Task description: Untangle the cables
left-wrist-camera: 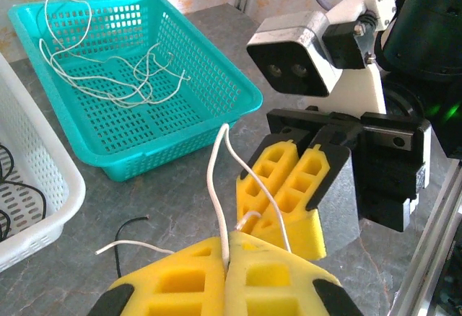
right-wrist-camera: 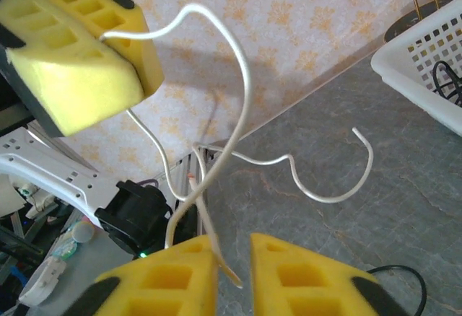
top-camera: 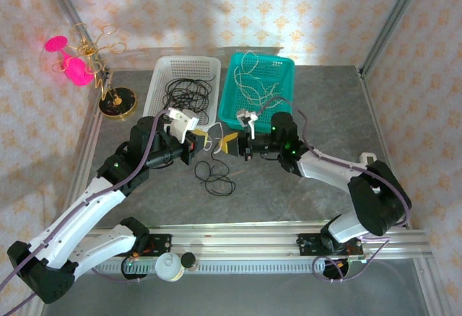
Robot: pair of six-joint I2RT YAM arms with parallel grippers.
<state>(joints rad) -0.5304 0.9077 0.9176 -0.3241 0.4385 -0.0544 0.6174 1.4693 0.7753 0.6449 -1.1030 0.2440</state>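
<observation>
Where arms meet mid-table (top-camera: 310, 193), left gripper (left-wrist-camera: 227, 252) pinched tight on white cable (left-wrist-camera: 215, 179). Right gripper (left-wrist-camera: 281, 218) faces it, fingers still closing on same cable. Cable runs short between both; loose end curls over table. Black cable (top-camera: 215, 175) looped on table just below grippers, held by neither. More white cords in teal basket (left-wrist-camera: 180, 144), black ones in white basket (top-camera: 153, 89).

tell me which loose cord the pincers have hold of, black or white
The whitish cord: it runs between the left pincer and the right pincer, the left shut on it, the right still closing. The black cord lies in loops on the table.
</observation>
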